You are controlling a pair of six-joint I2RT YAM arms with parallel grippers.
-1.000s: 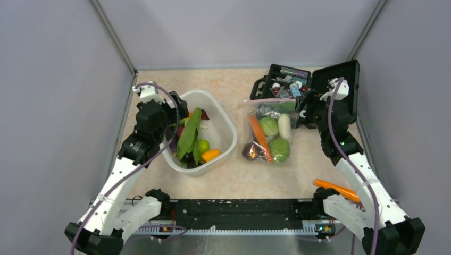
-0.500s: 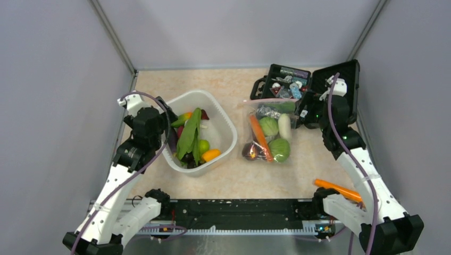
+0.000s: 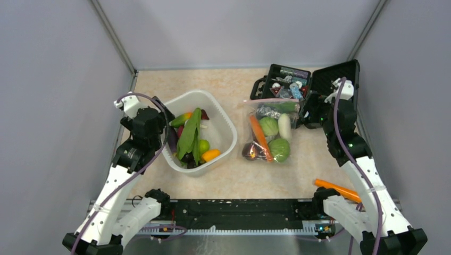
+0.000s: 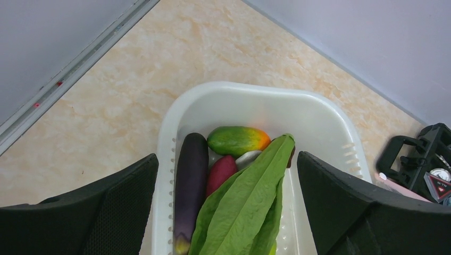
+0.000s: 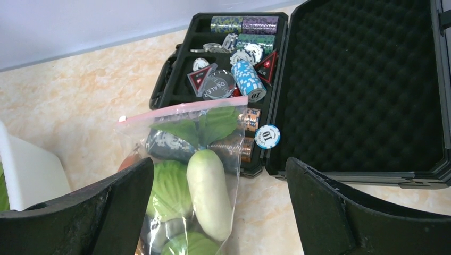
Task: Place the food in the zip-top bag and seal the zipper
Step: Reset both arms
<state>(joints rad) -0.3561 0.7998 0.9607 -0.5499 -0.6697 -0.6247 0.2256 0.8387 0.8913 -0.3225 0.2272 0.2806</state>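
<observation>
1. The zip-top bag (image 3: 268,130) lies flat on the bench (image 3: 228,175), right of centre. Its long axis runs near-to-far, and the zipper (image 5: 183,110) is at the far end, against the black case (image 3: 287,79).
2. The bench is beige and marbled, with grey walls around it.
3. Both grippers are spread wide and empty — the left gripper (image 4: 227,207) over the white tub (image 4: 319,114), the right gripper (image 5: 219,212) by the zipper end.
4. Only the overhead view shows a loose carrot (image 3: 336,189) by the right arm's base.

White tub (image 3: 219,114) at left, open black case (image 5: 361,90) of poker chips (image 5: 248,79) far right, on marbled tabletop (image 3: 228,85)
</observation>
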